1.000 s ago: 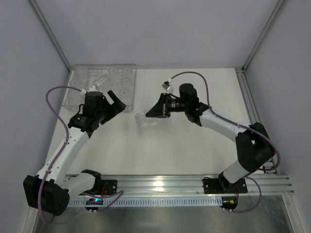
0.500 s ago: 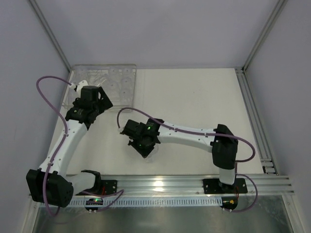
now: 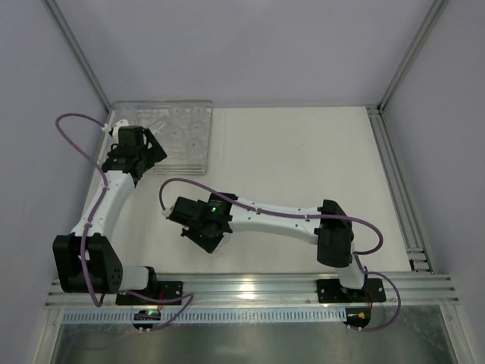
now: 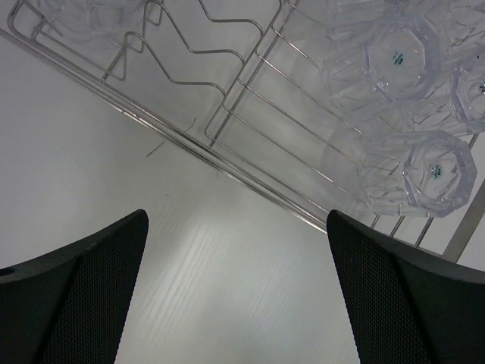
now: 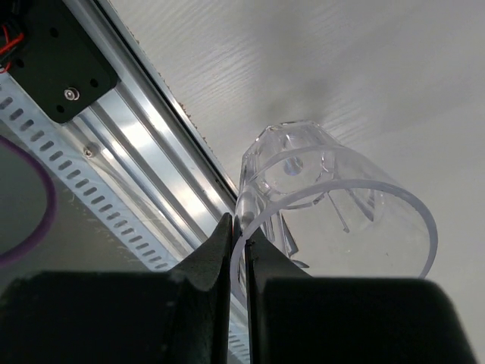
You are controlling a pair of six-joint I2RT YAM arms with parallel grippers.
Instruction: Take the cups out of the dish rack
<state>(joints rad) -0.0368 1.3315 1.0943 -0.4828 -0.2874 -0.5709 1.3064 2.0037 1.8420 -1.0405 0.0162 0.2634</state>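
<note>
The dish rack (image 3: 209, 130) is a silvery wire basket at the table's far left, with several clear cups (image 3: 182, 127) lying in it. My left gripper (image 3: 155, 154) hangs open over the rack's near left part. In the left wrist view its gripper (image 4: 239, 303) has only bare table between the fingers, with the rack's wire edge (image 4: 227, 155) and several cups (image 4: 398, 57) (image 4: 436, 173) just beyond. My right gripper (image 3: 206, 236) is low at the near left of the table. In the right wrist view its gripper (image 5: 242, 244) is shut on the rim of one clear cup (image 5: 326, 171).
An aluminium rail (image 3: 250, 287) runs along the table's near edge, and in the right wrist view this rail (image 5: 144, 148) lies right beside the held cup. A black bracket (image 5: 57, 64) sits on it. Frame posts stand at the table's sides.
The right arm swung from the middle of the table down to the near left, carrying the cup. The left gripper moved left along the rack's near side, still open.
</note>
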